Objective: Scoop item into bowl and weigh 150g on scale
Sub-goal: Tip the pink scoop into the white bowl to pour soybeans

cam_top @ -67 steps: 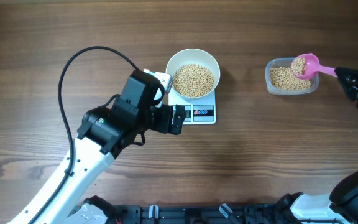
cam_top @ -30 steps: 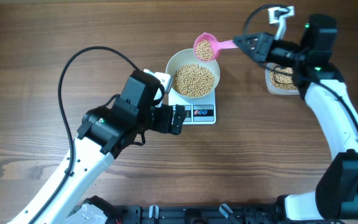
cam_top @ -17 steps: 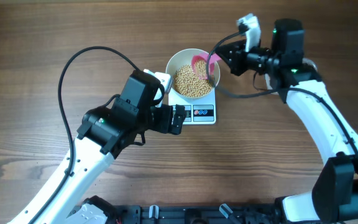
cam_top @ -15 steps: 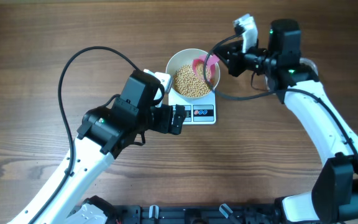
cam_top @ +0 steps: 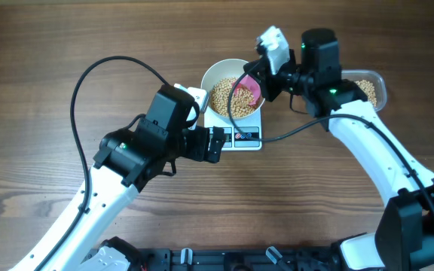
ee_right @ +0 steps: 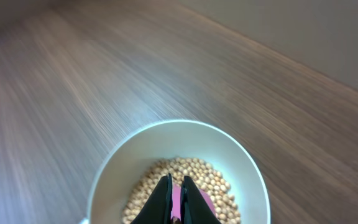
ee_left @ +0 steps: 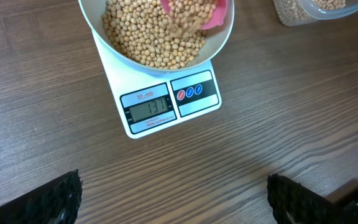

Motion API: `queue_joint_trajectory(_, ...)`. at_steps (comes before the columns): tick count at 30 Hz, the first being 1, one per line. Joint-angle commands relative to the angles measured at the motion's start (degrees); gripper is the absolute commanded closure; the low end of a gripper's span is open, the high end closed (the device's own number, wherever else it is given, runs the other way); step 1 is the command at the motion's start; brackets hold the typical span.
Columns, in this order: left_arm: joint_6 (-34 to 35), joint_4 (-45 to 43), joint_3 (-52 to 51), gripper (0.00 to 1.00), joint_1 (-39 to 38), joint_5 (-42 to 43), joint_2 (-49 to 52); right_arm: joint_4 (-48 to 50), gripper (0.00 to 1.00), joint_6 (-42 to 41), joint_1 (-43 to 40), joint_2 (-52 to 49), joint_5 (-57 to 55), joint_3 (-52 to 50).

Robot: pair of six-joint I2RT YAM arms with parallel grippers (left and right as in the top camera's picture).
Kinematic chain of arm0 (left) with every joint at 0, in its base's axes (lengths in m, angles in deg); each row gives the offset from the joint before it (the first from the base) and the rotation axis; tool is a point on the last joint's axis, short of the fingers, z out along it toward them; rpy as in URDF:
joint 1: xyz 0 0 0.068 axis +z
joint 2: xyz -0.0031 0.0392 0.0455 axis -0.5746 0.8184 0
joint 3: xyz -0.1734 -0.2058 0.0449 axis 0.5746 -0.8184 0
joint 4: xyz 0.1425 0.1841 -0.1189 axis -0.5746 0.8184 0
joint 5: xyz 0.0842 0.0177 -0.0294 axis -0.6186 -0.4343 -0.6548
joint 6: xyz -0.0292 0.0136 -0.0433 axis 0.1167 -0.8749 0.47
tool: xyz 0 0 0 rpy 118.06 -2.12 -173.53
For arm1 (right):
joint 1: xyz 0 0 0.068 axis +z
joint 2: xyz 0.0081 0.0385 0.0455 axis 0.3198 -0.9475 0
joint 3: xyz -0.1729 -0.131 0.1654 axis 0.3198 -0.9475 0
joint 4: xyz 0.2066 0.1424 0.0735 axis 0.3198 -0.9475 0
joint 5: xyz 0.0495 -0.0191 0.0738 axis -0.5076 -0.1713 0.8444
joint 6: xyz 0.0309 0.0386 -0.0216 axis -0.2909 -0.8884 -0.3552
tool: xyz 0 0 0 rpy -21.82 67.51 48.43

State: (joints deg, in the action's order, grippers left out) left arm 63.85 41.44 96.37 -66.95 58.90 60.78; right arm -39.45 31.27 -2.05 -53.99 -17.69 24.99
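Pink scoop [cam_top: 249, 89] is being clenched by the right gripper [ee_right: 176, 198] and tipped inside the bowl [cam_top: 206, 81] on the scale [cam_top: 246, 138]; beans [cam_top: 223, 96] should be trickled slowly, the display [ee_left: 149, 109] being watched. The left gripper [cam_top: 218, 143] is being held released beside the scale.

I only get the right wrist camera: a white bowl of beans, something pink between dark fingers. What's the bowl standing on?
Observer: A small white scale; the bowl sits on its back half.
Visitor: Can you read it?
Observer: From the left wrist view its display seems to read 131.
Visitor: Are there beans anywhere else?
Observer: Yes, more beans lie in a clear tub to the bowl's right in the overhead view.
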Motion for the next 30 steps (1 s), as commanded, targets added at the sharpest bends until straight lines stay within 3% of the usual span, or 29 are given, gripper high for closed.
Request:
queue_joint_trajectory(1,-1.2,0.0,-0.2,0.00,-0.3,-0.5,0.0,-0.8,0.96,8.9,1.8,-0.6,-8.3,0.2)
queue_joint_trajectory(8,-1.2,0.0,-0.2,0.00,-0.3,-0.5,0.0,-0.8,0.96,15.1,3.0,-0.6,-10.5,0.2)
queue_joint_trajectory(26,-1.2,0.0,-0.2,0.00,-0.3,-0.5,0.0,2.9,0.96,15.3,3.3,0.9,-10.5,0.6)
queue_joint_trajectory(30,-1.2,0.0,-0.2,0.00,-0.3,-0.5,0.0,2.8,0.96,19.0,4.9,0.9,-11.4,0.6)
